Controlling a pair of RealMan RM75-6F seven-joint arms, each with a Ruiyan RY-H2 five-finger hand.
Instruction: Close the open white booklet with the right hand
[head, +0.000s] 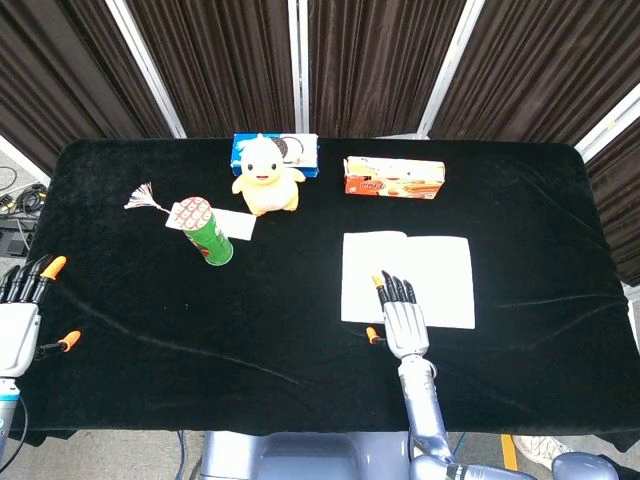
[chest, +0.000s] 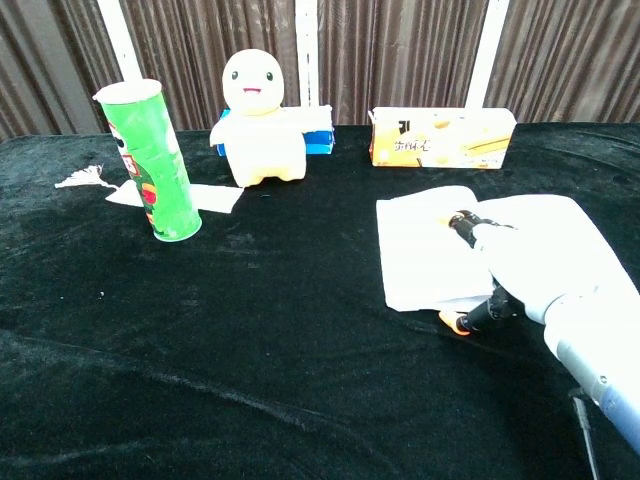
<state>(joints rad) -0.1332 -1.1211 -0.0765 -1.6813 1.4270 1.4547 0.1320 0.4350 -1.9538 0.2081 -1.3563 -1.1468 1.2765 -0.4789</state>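
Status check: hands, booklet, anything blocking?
Right hand open, flat over booklet's near edge. Booklet open. Left hand open, idle. Nothing blocking.

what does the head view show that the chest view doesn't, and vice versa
Only the head view shows the left hand, open at the table's left edge, all four edges of the black table, and the cookie picture on the blue box.

Only the chest view shows the green can from the side, standing upright.

Both show the right hand lying flat on the open white booklet, the yellow plush toy, the orange box and the small tassel.
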